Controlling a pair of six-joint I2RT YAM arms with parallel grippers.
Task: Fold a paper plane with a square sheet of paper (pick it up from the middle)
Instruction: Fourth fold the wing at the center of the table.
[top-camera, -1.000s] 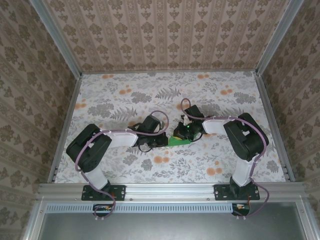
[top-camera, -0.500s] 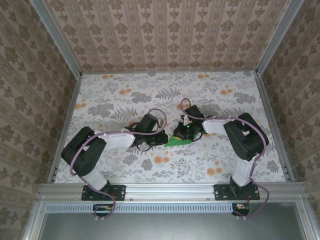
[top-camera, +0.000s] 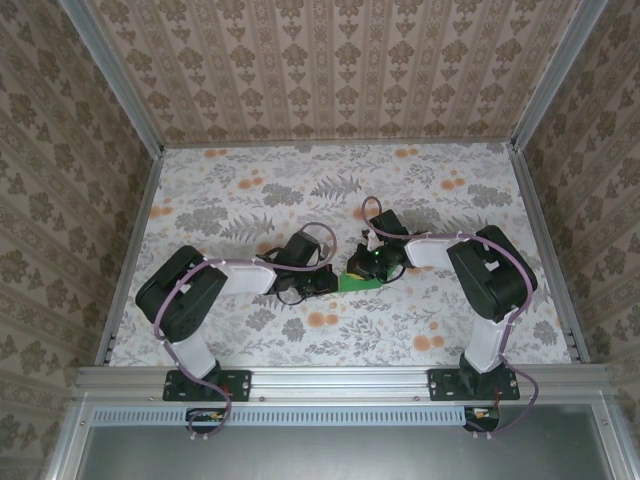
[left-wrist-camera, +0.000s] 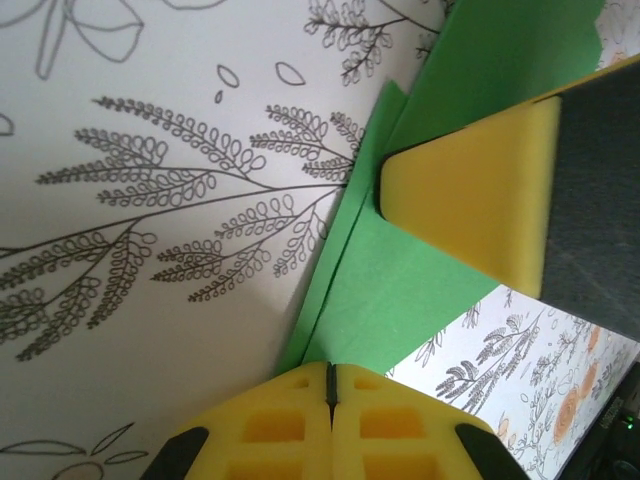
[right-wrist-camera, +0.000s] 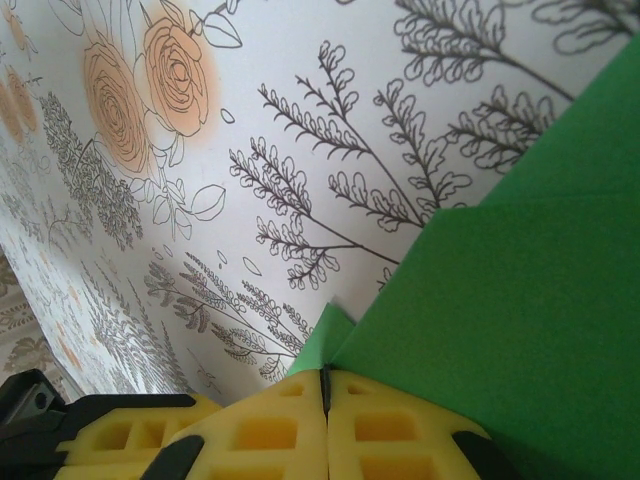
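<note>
Left fingers: my left fingers (left-wrist-camera: 331, 383) are pressed together, yellow pads meeting, with their tips at a corner of the green sheet. I cannot tell whether any paper is caught between them.
Right fingers: my right fingers (right-wrist-camera: 325, 388) are closed pad to pad, with their tips at the sheet's folded edge.
Paper: the square sheet of paper (left-wrist-camera: 400, 290), creased into a smaller layered shape, lies flat on the desk (top-camera: 250, 200), mid-desk between my two arms.

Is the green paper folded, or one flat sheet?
Folded. The green paper shows stacked layers with stepped edges in the left wrist view, and an overlapping flap in the right.
</note>
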